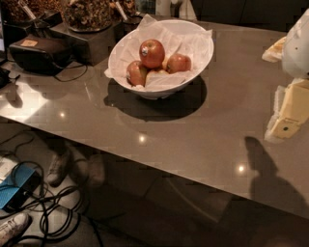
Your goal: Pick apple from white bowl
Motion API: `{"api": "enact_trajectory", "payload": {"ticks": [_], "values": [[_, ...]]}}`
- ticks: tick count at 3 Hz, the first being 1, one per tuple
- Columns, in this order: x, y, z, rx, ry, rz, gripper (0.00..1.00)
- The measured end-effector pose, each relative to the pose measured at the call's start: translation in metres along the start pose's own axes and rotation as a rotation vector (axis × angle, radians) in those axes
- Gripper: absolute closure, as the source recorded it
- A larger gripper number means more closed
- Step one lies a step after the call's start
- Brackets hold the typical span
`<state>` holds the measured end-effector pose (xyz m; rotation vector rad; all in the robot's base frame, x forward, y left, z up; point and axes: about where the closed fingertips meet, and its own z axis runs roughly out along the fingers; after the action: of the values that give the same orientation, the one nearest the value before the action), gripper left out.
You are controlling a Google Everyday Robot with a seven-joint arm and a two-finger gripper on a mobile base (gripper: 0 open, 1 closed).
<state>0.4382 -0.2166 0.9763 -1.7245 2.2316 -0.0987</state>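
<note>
One white bowl (pixel 164 90) stands on the bench (pixel 169 137), toward the back and a little left of the middle, lined with one sheet of crinkled white paper (pixel 189 41) whose corners poke past the rim. I count three red apples in it. The apple (pixel 152 53), the biggest and darkest, sits on top of the heap with a small pale sticker on its upper left side. A smaller apple (pixel 136 73) lies below it to the left, and another (pixel 179 63) lies to its right; both touch the paper. A paler patch between them could be fruit or folded paper, I cannot tell which. Behind the bowl on the left are two dark containers (pixel 87 13) heaped with dried bits. In front of them sits one black case (pixel 41 54) with a small label on top. The gripper (pixel 288 118) is at the far right edge of the view, a cream-coloured block hanging over the bench, well apart from the bowl and touching nothing I can see. Whether it is open or closed I cannot tell from here. Its shadow (pixel 260 161) falls on the bench below it. On the floor under the bench lie tangled black cables (pixel 53 212), one blue box (pixel 14 189) and some pale shoes (pixel 58 167).
</note>
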Motion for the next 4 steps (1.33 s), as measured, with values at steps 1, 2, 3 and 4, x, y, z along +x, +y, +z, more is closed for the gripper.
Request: {"api": "enact_trajectory", "payload": {"ticks": [1,2,3,4], "values": [[0.0,0.0,0.0,0.0,0.0,0.0,0.0],[-0.007,-0.008,-0.002,-0.003,-0.003,0.046,0.0],[-0.048,-0.046,-0.005,0.001,-0.032,0.079,0.0],[-0.051,-0.048,-0.005,0.012,-0.042,0.075,0.0]]}}
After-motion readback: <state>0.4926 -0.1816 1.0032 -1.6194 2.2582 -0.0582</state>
